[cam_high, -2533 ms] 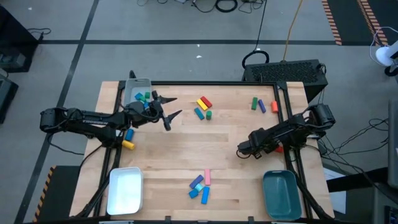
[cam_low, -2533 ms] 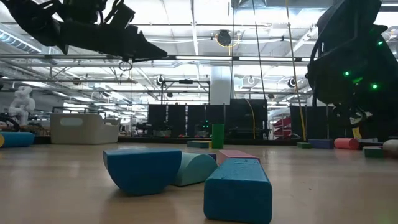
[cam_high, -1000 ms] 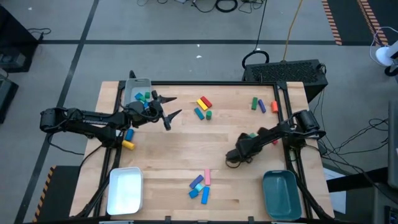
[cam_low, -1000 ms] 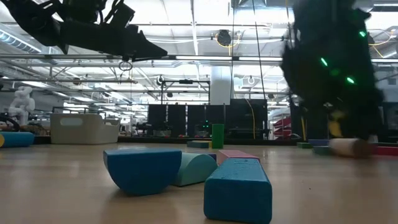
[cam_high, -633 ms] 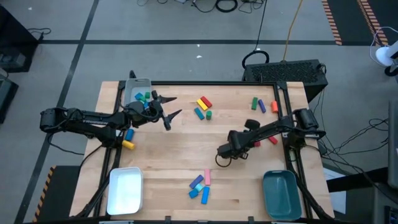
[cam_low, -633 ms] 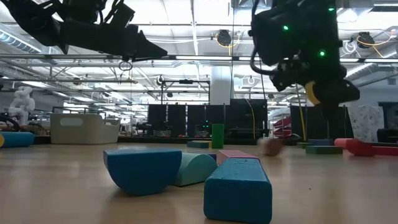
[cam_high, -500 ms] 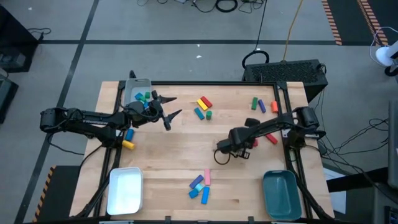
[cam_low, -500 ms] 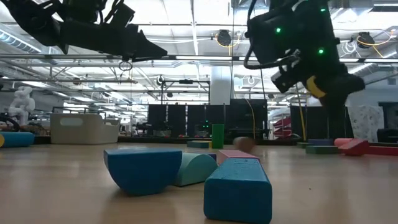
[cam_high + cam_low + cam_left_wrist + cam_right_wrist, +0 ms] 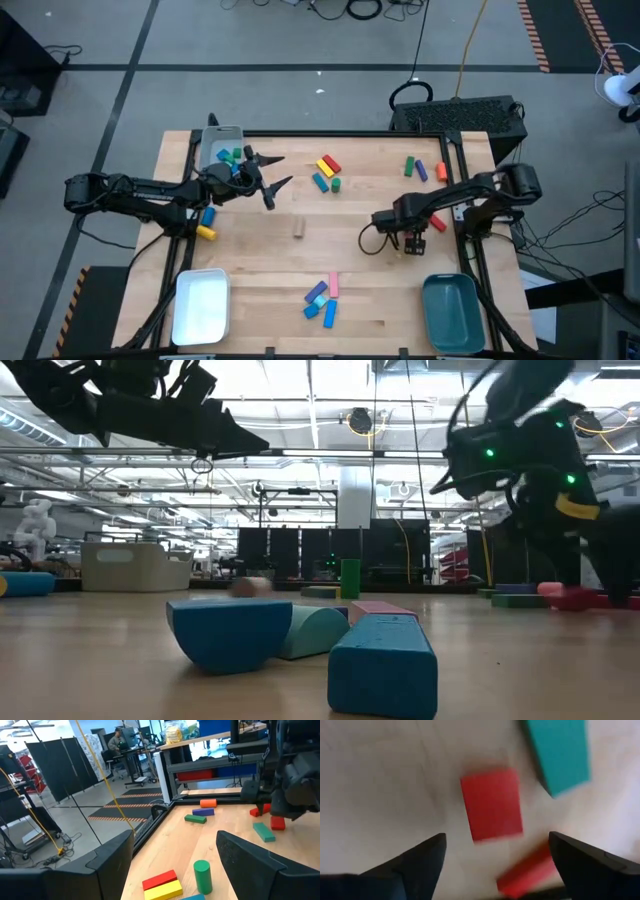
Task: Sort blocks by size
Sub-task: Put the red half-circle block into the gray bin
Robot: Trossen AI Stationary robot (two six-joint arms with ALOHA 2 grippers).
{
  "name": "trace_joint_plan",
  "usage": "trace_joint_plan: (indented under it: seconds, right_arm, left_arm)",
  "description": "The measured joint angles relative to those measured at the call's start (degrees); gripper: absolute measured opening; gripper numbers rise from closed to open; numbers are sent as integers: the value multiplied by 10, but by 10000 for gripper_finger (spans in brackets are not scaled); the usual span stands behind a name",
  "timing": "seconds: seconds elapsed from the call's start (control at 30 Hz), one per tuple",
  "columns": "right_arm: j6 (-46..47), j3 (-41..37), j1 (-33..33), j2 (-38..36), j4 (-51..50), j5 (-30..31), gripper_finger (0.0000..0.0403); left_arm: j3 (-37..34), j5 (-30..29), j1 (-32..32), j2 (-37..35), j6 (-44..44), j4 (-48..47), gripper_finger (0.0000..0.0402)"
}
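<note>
Above a red block (image 9: 492,804) near the table's right edge, the right hand (image 9: 495,851) hangs spread open; no writing shows.

Tan cylinder (image 9: 298,228) now mid-table, rolled away; right end effector (image 9: 411,244) back beside red blocks (image 9: 422,238).

Three trays: one grey tray (image 9: 222,134), one white tray (image 9: 200,308), one teal tray (image 9: 452,314). Two grippers: left gripper (image 9: 275,172) and right gripper (image 9: 412,243).

The blocks lie in groups. At the far middle there are four: yellow block (image 9: 324,163), red block (image 9: 332,166), blue block (image 9: 320,182), green cylinder (image 9: 336,184). At the far right there are three: green bar (image 9: 409,165), purple bar (image 9: 421,170), orange cylinder (image 9: 441,172). Under the right gripper there are three: two red pieces (image 9: 491,804) and one teal bar (image 9: 557,755). One tan cylinder (image 9: 298,229) lies alone. At the left edge there are two: blue piece (image 9: 208,215) and yellow cylinder (image 9: 205,232). The near group has one pink bar (image 9: 334,285) and at least three blue or teal ones (image 9: 329,314). The grey tray holds at least two; the exact number I cannot tell.
</note>
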Motion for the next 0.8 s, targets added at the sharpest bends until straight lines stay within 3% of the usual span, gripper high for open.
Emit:
trace_joint_plan:
  seconds: [0.1,0.27,0.63,0.8]
  right_arm:
    - [-5,-32,0,-14,70,-14,332]
    - [-1,-38,0,-18,86,-18,284]
    - [7,-38,0,-19,94,-14,77]
    - [36,-38,-5,-19,103,-45,71]
  left_arm:
    - [0,0,0,0,0,0,286]
    - [0,0,0,0,0,-2,286]
    - [0,4,-9,0,-20,-12,286]
    - [0,9,-30,0,-19,-19,286]
